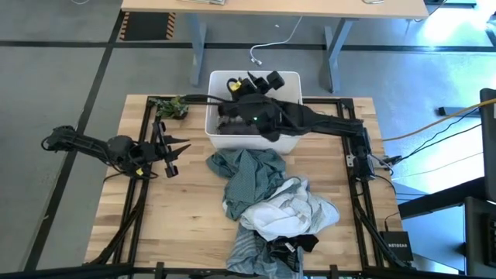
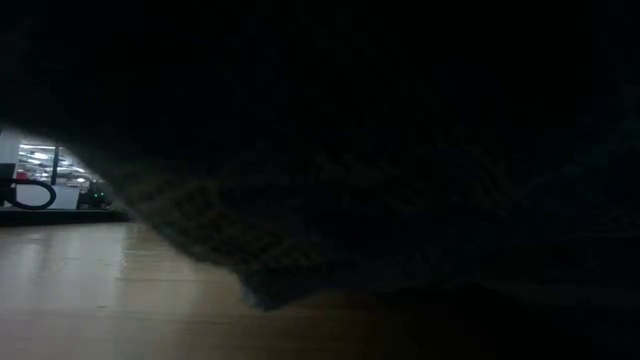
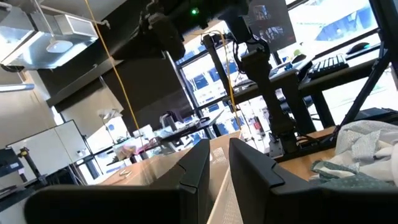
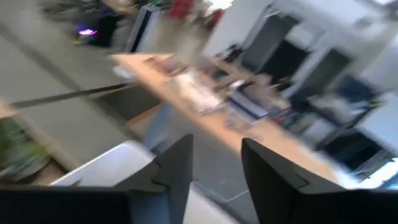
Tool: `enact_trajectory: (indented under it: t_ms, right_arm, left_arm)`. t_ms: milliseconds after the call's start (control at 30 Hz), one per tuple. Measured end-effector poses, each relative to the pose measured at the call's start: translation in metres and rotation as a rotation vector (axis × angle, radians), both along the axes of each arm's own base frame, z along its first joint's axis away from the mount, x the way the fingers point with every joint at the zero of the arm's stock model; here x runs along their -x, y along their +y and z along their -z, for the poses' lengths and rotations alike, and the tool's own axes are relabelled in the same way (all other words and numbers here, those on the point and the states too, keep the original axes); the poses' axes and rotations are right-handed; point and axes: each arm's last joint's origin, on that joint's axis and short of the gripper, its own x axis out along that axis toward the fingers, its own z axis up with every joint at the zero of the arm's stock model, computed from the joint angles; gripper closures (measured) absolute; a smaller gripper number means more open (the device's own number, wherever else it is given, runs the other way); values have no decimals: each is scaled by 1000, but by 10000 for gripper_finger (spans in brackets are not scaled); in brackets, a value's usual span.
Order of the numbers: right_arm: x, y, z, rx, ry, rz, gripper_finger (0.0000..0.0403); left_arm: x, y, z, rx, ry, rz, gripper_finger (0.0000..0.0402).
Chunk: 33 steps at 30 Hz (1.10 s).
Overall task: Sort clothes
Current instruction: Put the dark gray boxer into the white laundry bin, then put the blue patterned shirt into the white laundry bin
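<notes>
Right gripper [image 1: 242, 83] of mine hangs over the white bin [image 1: 291, 143] at the upper centre of the high view, fingers [image 4: 176, 168] apart with nothing between them. Left gripper [image 1: 172, 155] waits at the table's left edge, also spread empty. Clothes [image 1: 267, 203] lie heaped at lower centre, teal above white, with dark fabric [image 1: 236, 124] in the bin.

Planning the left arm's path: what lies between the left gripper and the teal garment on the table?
In the high view, only bare wooden table separates the left gripper from the teal garment.
</notes>
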Motion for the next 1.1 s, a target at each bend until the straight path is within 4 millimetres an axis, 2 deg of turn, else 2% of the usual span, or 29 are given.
enact_trajectory:
  t_ms: [167,267,367,467,533,700,867,967,1100]
  right_arm:
    - [19,-12,19,-277,39,-102,211]
    - [32,-18,28,-474,74,-131,202]
    - [37,-14,33,-656,115,-214,201]
    - [32,10,39,-796,143,-342,202]
    - [26,28,45,-822,171,-397,202]
    - [18,75,59,-797,234,-471,202]
    - [2,118,92,-718,340,-479,197]
    - [-10,127,116,-754,394,-482,177]
    - [-27,119,148,-898,455,-458,139]
  left_arm:
    - [0,0,0,-1,4,0,345]
    - [0,0,1,-2,7,0,345]
    - [0,0,1,-5,8,-1,345]
    - [0,0,1,-6,8,-1,345]
    - [0,0,1,-5,9,-1,345]
    - [0,0,1,7,5,2,345]
    - [0,0,1,7,4,2,345]
    - [0,0,0,8,1,2,345]
    - [0,0,0,14,0,3,345]
